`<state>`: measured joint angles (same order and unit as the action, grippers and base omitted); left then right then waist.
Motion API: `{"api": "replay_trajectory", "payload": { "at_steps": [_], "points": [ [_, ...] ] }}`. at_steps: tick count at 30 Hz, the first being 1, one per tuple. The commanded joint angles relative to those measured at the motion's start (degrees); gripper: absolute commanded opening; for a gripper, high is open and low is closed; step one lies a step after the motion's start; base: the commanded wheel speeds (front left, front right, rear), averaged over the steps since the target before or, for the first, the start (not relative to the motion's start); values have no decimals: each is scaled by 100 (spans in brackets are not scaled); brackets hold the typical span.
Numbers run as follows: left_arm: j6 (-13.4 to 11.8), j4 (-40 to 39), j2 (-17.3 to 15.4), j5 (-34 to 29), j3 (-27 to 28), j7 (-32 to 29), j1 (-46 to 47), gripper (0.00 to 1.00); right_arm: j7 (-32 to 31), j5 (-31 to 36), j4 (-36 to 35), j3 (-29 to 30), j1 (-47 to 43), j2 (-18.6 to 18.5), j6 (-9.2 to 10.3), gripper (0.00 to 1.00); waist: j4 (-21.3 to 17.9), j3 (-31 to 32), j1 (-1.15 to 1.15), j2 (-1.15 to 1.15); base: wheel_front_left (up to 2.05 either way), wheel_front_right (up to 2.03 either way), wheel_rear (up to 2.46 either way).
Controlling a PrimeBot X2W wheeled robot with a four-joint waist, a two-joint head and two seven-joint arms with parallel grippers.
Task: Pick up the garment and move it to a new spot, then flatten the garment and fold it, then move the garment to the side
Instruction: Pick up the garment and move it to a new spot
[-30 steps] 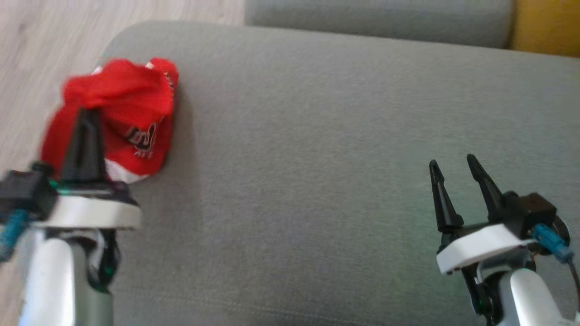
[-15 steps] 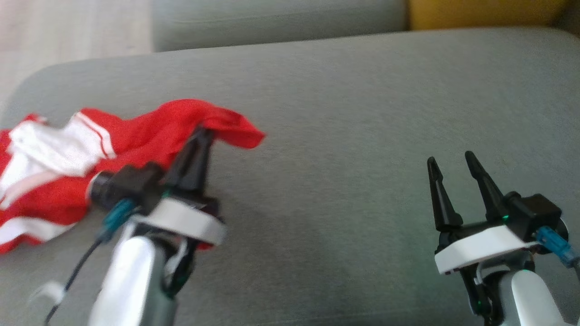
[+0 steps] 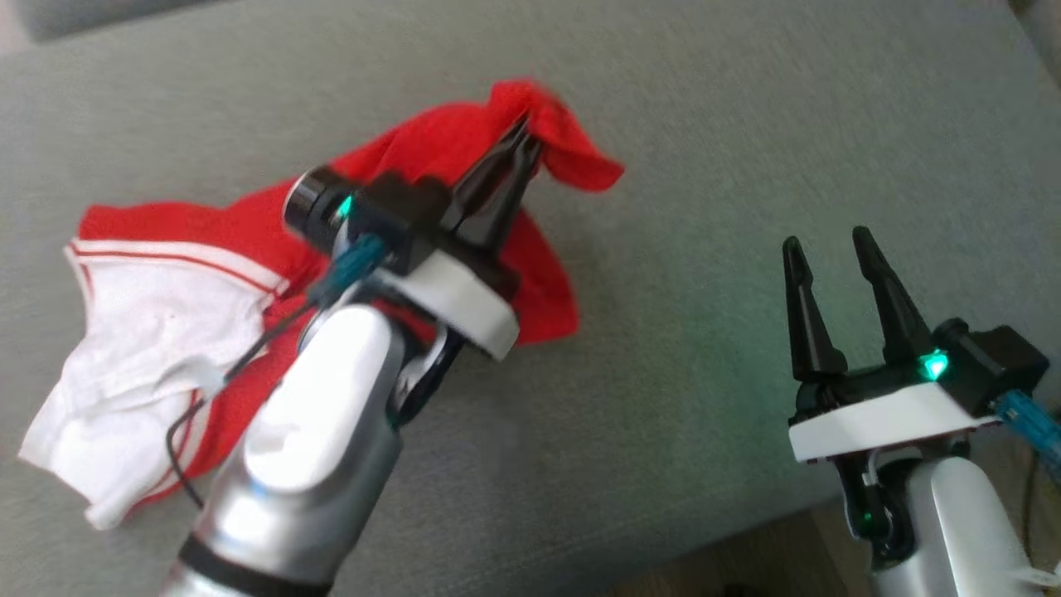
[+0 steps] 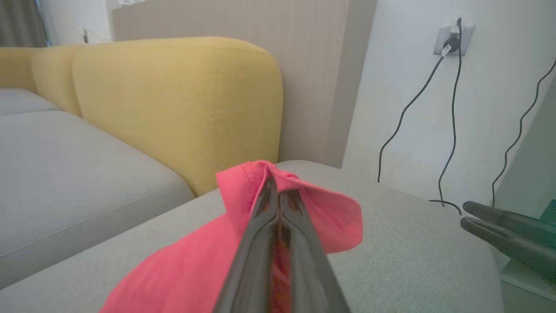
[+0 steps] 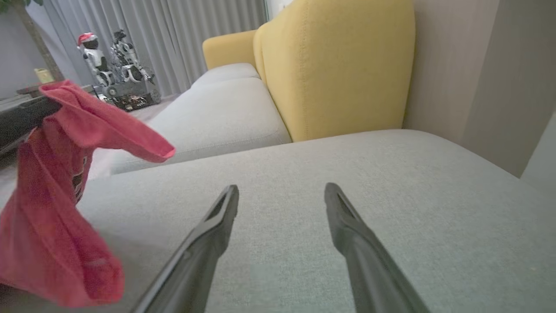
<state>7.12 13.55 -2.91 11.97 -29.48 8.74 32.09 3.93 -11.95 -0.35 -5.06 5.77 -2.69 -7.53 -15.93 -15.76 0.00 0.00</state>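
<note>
The garment point(image 3: 431, 149) is red with white panels and red stripes. My left gripper point(image 3: 524, 143) is shut on a red edge of it and holds that edge up above the grey cushion point(image 3: 746, 124), while the white part point(image 3: 149, 332) trails at the left. In the left wrist view the shut fingers point(image 4: 278, 226) pinch the red cloth point(image 4: 330, 217). The right wrist view shows the garment point(image 5: 65, 182) hanging at the left. My right gripper point(image 3: 829, 245) stands open near the cushion's front right edge, its fingers point(image 5: 208, 234) apart with nothing between them.
A yellow sofa back point(image 4: 173, 95) rises behind the grey seat cushions point(image 5: 234, 104). A wall socket with dangling cables point(image 4: 451, 39) is on the white wall at the right. Toy robots point(image 5: 113, 56) stand before grey curtains far off. Wooden floor point(image 3: 746, 555) shows below the cushion's front edge.
My left gripper has carried the garment's red edge to the right across the cushion, spreading the cloth out behind it. The head camera has shifted. The right gripper stays open.
</note>
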Motion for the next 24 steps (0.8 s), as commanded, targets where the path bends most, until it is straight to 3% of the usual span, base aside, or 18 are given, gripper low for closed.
{"api": "replay_trajectory", "payload": {
  "at_steps": [1,10,11,12,13,19,24],
  "points": [
    [19,0,0,65,28,-11,381,0,97,-55,-118,-151,183,-19,4,100,-397,-440,0,0,0,0,0],
    [21,1461,2,411,-684,-266,821,0,348,-217,175,-298,372,-19,4,100,-539,-732,0,0,0,0,0],
    [18,1614,2,436,-759,-301,848,21,369,-222,213,-302,392,-19,4,100,-528,-732,0,0,0,0,0],
    [-9,1723,2,435,-838,-306,874,71,385,-223,247,-296,409,-19,4,100,-504,-724,0,0,0,0,0],
    [-41,1775,2,440,-910,-242,897,100,397,-220,278,-289,424,-19,4,100,-473,-708,0,0,0,0,0],
    [-210,1750,2,573,-1205,283,764,100,387,-106,414,-196,433,-19,4,100,-116,-428,0,0,0,0,0],
    [-520,1319,-32,683,-1018,548,427,100,259,62,392,-79,393,-19,4,100,311,-134,0,0,0,0,0]
  ]
}}
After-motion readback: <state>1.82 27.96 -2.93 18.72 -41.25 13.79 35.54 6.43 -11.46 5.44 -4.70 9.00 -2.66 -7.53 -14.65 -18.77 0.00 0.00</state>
